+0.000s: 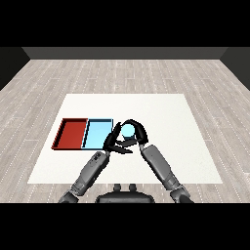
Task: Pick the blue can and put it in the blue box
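Beside the blue tray (96, 134), the right hand (138, 133) curls round a pale blue can (128, 130). Left hand (115, 142) fingers relaxed near the tray's right edge; table (171, 117) bare beyond.

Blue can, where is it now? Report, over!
Right hand curled round blue can, beside light blue tray. Left hand close by. Nothing in the way.

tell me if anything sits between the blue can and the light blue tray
Nothing separate lies between them. The right hand curls round the blue can just right of the light blue tray. Only the left hand hovers at the tray's right edge, near the path.
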{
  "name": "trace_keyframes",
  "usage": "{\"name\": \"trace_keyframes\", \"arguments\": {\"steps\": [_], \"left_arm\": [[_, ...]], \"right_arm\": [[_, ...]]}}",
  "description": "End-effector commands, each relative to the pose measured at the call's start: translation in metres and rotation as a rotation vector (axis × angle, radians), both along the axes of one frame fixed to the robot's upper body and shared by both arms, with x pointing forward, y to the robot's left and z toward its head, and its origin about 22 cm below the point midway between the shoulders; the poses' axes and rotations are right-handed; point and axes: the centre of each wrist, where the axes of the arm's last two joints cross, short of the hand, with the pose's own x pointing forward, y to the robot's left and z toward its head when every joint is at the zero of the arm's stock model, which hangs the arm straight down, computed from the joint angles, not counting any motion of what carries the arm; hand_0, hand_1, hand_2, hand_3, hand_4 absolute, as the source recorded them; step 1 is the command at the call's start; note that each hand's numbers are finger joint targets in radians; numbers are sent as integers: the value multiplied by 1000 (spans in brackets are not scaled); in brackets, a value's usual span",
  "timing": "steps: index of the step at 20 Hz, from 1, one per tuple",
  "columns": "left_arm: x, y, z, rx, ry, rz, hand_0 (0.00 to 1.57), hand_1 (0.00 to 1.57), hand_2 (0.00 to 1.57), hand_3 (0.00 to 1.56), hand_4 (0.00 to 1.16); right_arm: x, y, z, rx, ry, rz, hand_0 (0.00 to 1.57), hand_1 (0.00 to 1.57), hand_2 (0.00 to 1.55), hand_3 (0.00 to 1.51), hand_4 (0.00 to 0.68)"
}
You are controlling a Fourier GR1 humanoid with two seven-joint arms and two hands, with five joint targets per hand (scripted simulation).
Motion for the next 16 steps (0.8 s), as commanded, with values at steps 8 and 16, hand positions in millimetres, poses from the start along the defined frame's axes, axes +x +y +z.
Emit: {"name": "trace_keyframes", "arguments": {"steps": [8,16], "left_arm": [[-3,-20,-4,-22,-23,-33,0,0,0,0,0],[7,-18,-2,64,-11,22,0,0,0,0,108]], "right_arm": [[-3,-5,-3,19,9,23,1441,1441,1453,1407,573],[-5,27,3,19,23,74,1485,1485,1468,1407,536]]}}
